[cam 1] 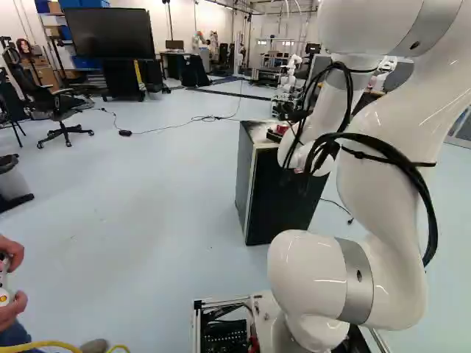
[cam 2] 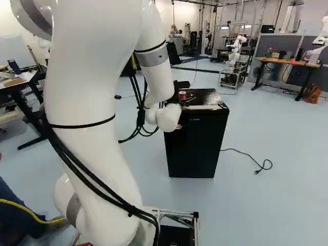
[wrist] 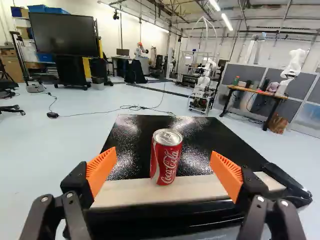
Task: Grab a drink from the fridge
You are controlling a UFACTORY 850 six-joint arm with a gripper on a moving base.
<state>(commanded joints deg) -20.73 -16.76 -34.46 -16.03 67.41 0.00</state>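
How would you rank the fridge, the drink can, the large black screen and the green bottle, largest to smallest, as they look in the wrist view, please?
1. fridge
2. large black screen
3. drink can, much nearer than the screen yet smaller in this view
4. green bottle

Compact fridge (cam 2: 193, 151): small, box-shaped, upright. Door black, faces robot base, appears closed. Top surface mostly glossy black, speckled with reflections; pale strip runs along its front.

Red soda can (wrist: 165, 162): cylindrical, white script lettering down side, silver rim and lid. Stands upright on top of compact fridge, outside it. Base on pale front strip, near front edge, between the two front corners; black part of top lies just behind. Wall shows no dents. Lid faces up; opened or sealed, cannot tell.
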